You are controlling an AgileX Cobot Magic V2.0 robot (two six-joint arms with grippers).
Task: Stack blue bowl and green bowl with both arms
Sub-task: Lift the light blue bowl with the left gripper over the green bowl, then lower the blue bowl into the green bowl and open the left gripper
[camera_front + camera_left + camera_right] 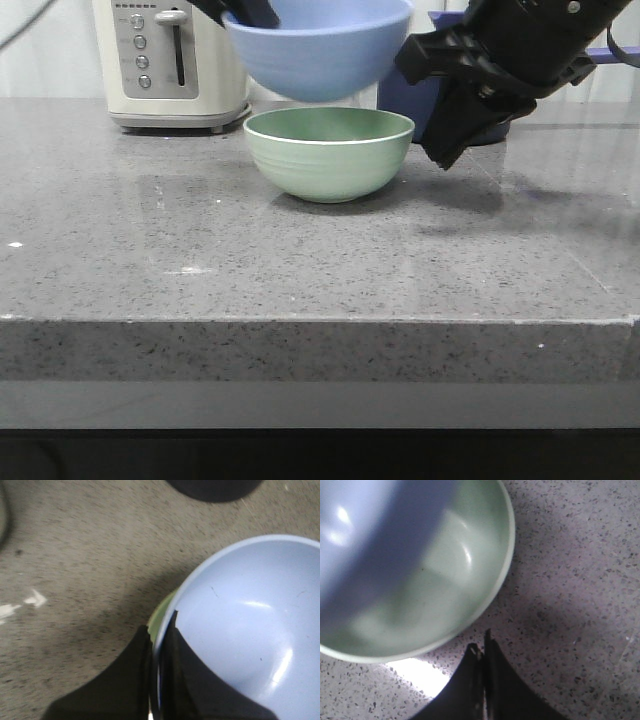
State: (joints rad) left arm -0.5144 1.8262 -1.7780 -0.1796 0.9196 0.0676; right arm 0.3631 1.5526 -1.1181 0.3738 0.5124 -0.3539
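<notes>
my left gripper (156, 680) pinches blue bowl (320, 45) rim, hung over green bowl (329, 150) on counter (300, 270) | right gripper (482, 680) closed, empty, beside it | centre, level, lower gently

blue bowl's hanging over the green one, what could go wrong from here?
1. The left gripper pinches only the rim of the blue bowl; it may slip or tilt on release.
2. The blue bowl sits slightly left of the green bowl; a straight drop may catch its rim.
3. The right gripper, shut and empty, hangs close beside the green bowl and may nudge it.
</notes>
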